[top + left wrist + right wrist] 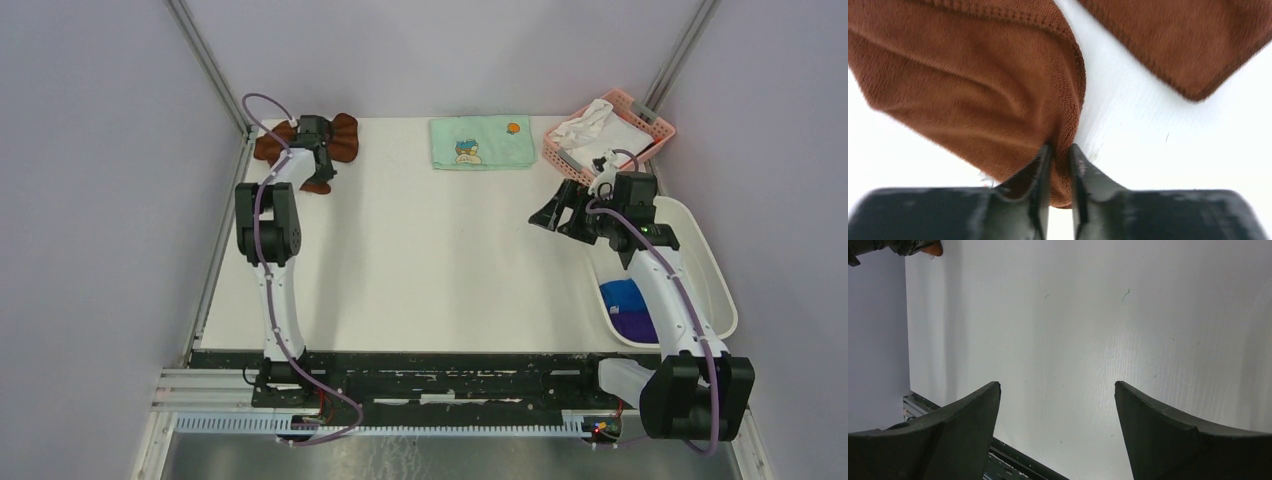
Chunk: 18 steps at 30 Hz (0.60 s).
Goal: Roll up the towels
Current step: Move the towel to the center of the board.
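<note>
Several terry towels are seen, and only one of them is met by an end effector. The rust-brown towel (pixel 345 135) is spread in a crumpled, lobed shape at about 10 o'clock on the white tabletop (pixel 430 260), close to its far left corner. In the left wrist view a fold of this towel (pixel 973 90) is pinched between the two dark fingers of the left end effector (pixel 1060 150), which are drawn nearly together with only the fabric between them. From the pinch, the cloth fans out toward 12 o'clock. A second flap lies apart at 1 o'clock, with bare tabletop between the two. The fabric is shown as soft, short-looped pile with a stitched hem along its edges.

The royal blue towel (pixel 622 293) and the dark purple towel (pixel 638 322) are bunched together inside a smooth white tub (pixel 715 270) at 4 o'clock, partly hidden by the right arm.

The left arm is stretched far forward, its wrist bent down over the brown cloth. The right arm is raised above the tub, and the right end effector (pixel 555 212) is aimed toward 9 o'clock, its wedge-shaped fingers (pixel 973 410) spread wide apart over bare tabletop, nothing between them.
</note>
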Available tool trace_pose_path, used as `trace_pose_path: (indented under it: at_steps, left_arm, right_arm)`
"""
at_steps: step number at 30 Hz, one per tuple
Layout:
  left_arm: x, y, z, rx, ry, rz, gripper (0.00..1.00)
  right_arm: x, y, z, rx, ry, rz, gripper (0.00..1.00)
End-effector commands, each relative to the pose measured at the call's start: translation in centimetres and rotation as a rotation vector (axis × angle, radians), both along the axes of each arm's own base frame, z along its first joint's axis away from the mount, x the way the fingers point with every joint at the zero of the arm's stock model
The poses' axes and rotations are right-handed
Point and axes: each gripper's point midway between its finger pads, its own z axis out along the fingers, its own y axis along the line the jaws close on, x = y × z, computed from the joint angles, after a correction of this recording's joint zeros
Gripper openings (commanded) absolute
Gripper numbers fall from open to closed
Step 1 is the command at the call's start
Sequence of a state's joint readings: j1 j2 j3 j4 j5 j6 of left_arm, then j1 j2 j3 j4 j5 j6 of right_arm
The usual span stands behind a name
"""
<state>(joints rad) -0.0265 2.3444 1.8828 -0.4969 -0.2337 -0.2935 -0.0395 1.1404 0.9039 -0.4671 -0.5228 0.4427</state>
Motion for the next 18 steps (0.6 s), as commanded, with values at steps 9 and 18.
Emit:
trace_pose_path:
  at_steps: [9, 18]
  left_arm:
    - [-20.9, -24.7, 1.5, -0.366, 0.175, -0.415, 0.14]
    - [-28.7, -37.8, 10.4, -0.511, 0.009, -0.713, 0.55]
  right_arm:
    - [0.3, 1.8, 2.3, -0.051, -0.104, 0.066, 0.87]
    - [-0.9, 3.6, 1.3, -0.096, -0.074, 0.14, 0.86]
